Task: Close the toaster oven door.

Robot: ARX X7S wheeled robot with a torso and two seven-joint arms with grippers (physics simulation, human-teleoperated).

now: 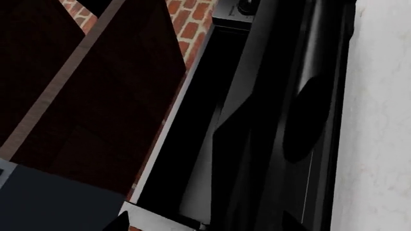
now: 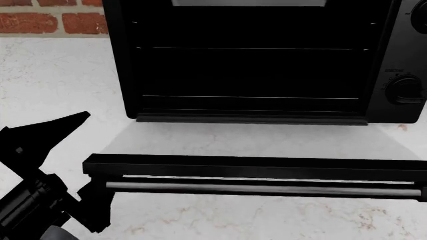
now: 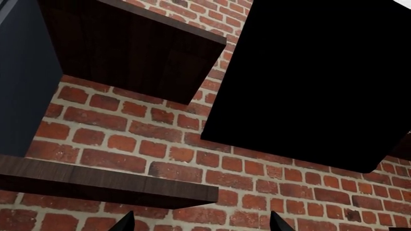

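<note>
Door: toaster oven door partly open, tilted up at a slant over the counter, see-through glass showing the white surface beneath.
Handle: bar handle with silver strip along the door's near edge, closest to the head camera.
Oven: toaster oven at the back of the counter, cavity dark, wire racks visible, knob on the side panel at right.
Progress: partway up already; rest of the swing upward left to do, judging by the slanted door.
Left gripper: left gripper beside the handle's left end, fingers spread wide apart, holding nothing; touching the handle or just short of it, cannot tell.
Right gripper: right gripper aimed up at the brick wall and wooden shelves, only two dark tips showing, set apart, nothing between them.
Surroundings: brick wall behind the oven, dark shelves overhead.
Obstruction: nothing seen on the glass or in the opening to block the swing.
Likely need: get under the handle edge and lift toward the cavity.
</note>
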